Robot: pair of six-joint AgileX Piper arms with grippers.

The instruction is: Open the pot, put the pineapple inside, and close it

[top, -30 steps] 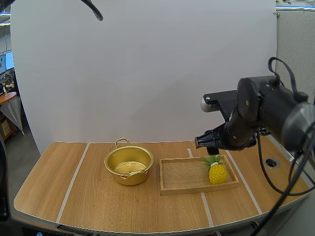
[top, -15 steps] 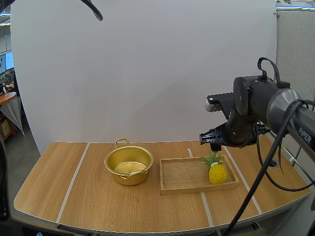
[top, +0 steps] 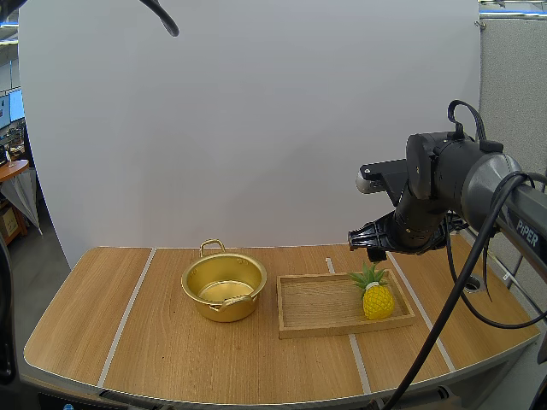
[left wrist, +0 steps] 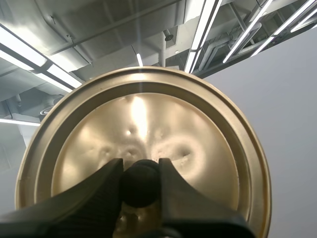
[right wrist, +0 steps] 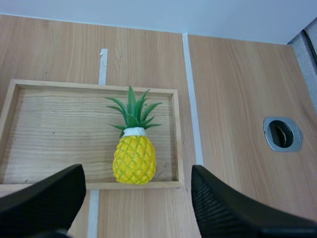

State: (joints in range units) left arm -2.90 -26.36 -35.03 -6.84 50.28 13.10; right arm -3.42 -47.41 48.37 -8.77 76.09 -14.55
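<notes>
A gold pot (top: 224, 286) stands uncovered on the table, left of a wooden tray (top: 320, 307). A yellow pineapple (top: 376, 295) with green leaves lies in the tray's right end. My right gripper (top: 366, 246) hovers above the tray's far right corner. In the right wrist view it is open (right wrist: 137, 194), its fingers (right wrist: 47, 198) spread wide, with the pineapple (right wrist: 134, 158) in the tray (right wrist: 49, 129) below the gap. In the left wrist view my left gripper (left wrist: 140, 171) is shut on the black knob (left wrist: 140, 184) of the gold lid (left wrist: 148, 129), held up in the air.
White tape lines (top: 126, 314) run across the wooden table. A round metal-rimmed hole (top: 471, 282) sits in the tabletop right of the tray, also in the right wrist view (right wrist: 282, 134). Bare table lies in front of the pot and tray.
My right arm has drawn back from the camera and settled over the tray's far right corner; it has hardly moved in the last half second. Pot, tray and pineapple have stayed put.
</notes>
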